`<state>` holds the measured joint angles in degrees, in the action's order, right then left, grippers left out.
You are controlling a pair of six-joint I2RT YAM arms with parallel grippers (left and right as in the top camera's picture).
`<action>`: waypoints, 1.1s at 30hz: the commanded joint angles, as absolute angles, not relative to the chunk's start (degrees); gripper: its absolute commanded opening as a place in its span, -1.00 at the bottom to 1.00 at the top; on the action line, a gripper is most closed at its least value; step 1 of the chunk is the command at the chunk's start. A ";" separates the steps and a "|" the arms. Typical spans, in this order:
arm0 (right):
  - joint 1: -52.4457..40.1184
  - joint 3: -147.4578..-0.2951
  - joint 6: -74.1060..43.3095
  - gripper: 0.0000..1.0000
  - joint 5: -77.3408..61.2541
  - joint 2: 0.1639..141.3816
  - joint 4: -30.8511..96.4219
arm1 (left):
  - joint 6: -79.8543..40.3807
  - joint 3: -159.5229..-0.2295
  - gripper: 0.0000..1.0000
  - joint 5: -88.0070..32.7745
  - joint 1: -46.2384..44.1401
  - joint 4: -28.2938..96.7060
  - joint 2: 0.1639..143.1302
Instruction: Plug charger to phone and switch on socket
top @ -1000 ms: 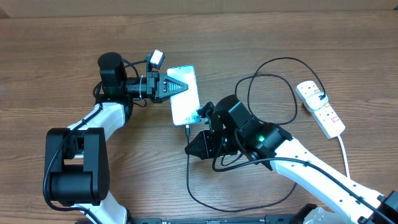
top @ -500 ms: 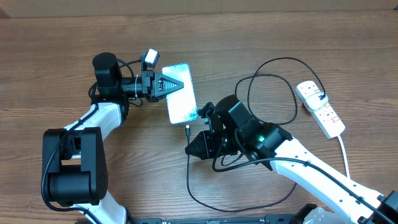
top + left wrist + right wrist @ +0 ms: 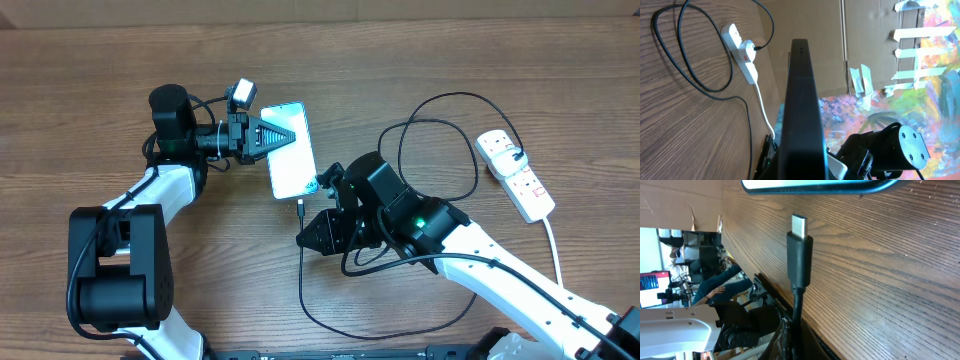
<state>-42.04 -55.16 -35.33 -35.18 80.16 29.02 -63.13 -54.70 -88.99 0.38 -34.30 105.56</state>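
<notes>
L gripper (image 3: 288,132) is clamped on the upper end of the phone (image 3: 293,165), one black finger lying over the cyan screen. Phone sits screen-up, slightly tilted, centre-left over the table (image 3: 100,80). It is lifted well off the wood. In the left wrist view it shows edge-on as a dark bar.

R gripper (image 3: 303,238) is closed on the charger (image 3: 303,275) just behind the connector tip (image 3: 300,208), w/ the tip pointing up at the phone's lower short edge. Right wrist view: metal end of the tip is close to that edge but not in it, a gap of bare wood between, so not plugged.

Rest of the cable loops below and around the R arm, then runs to the socket (image 3: 515,175) at far right, where its other end is plugged in. Switch position is too small to read.

Vs 1 s ago: phone + L gripper have shifted up and to the left, toward the L arm's base. The tip was right at the phone's edge then and now sits just off it. Vs 0.5 s ago: phone, L gripper and socket unchanged, R gripper too
</notes>
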 commanded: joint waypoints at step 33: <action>-41.87 -55.57 -34.22 -0.92 -35.70 80.07 25.76 | -66.46 -56.03 -0.92 -90.54 -0.10 -34.54 105.65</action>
<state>-42.04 -55.16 -35.33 -35.18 80.16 26.52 -65.91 -54.70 -88.97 0.36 -34.30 105.56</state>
